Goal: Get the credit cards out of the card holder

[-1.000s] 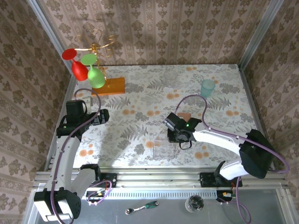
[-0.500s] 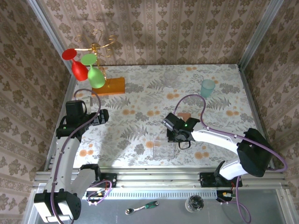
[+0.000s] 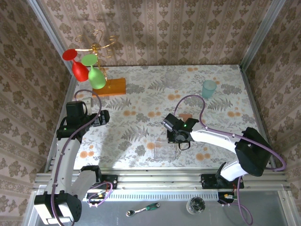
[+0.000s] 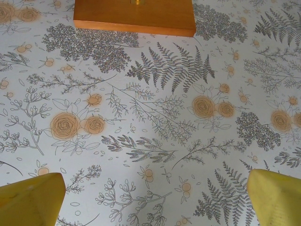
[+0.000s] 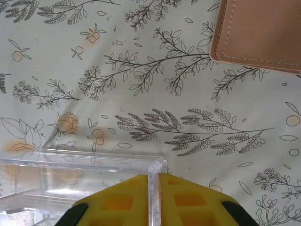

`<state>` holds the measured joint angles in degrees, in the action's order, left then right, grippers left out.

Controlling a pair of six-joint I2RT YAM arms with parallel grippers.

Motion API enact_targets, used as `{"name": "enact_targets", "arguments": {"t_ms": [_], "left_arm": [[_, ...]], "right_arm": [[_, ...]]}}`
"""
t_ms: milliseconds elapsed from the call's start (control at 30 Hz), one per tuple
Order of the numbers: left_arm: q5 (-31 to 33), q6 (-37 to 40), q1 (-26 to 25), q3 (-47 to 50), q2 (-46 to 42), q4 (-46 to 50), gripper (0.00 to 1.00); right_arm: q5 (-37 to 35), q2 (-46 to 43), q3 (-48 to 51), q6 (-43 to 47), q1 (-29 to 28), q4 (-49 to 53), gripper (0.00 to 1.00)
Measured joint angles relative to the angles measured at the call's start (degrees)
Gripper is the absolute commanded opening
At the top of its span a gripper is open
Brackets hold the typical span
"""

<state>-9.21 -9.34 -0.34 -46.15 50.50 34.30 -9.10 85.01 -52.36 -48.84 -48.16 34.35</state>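
Note:
The card holder (image 5: 258, 33), reddish-brown stitched leather, lies closed on the flowered tablecloth; in the top view the card holder (image 3: 186, 116) sits just beyond my right gripper (image 3: 175, 139). The credit cards are hidden. My right gripper (image 5: 154, 188) is shut on the thin side wall of the clear plastic box (image 5: 80, 172), at its far corner. The box (image 3: 165, 148) stands near the table's front middle. My left gripper (image 4: 155, 188) is open over bare cloth, its yellow fingers (image 4: 33, 200) far apart, at the table's left side (image 3: 104, 117).
An orange wooden slab (image 3: 113, 87) with a gold stand holding red and green glasses (image 3: 89, 70) is at the back left; the slab (image 4: 134, 16) lies ahead of my left gripper. A teal cup (image 3: 209, 88) and a clear glass (image 3: 171, 76) stand at the back.
My right gripper has closed onto the clear box's wall and its arm has shifted slightly left. The left arm has not moved.

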Motion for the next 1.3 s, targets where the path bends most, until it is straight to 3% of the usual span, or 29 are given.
{"name": "enact_targets", "arguments": {"t_ms": [267,567,1300], "left_arm": [[0.0,0.0,0.0,0.0,0.0,0.0,1.00],[0.0,0.0,0.0,0.0,0.0,0.0,1.00],[0.5,0.0,-0.4,0.0,1.0,0.0,1.00]], "right_arm": [[-1.2,0.0,-1.7,0.6,0.0,1.3,0.10],[-2.4,2.8,-10.4,3.9,2.5,3.5,0.11],[0.0,27.6,-41.9,17.6,18.8,8.3,0.12]]}}
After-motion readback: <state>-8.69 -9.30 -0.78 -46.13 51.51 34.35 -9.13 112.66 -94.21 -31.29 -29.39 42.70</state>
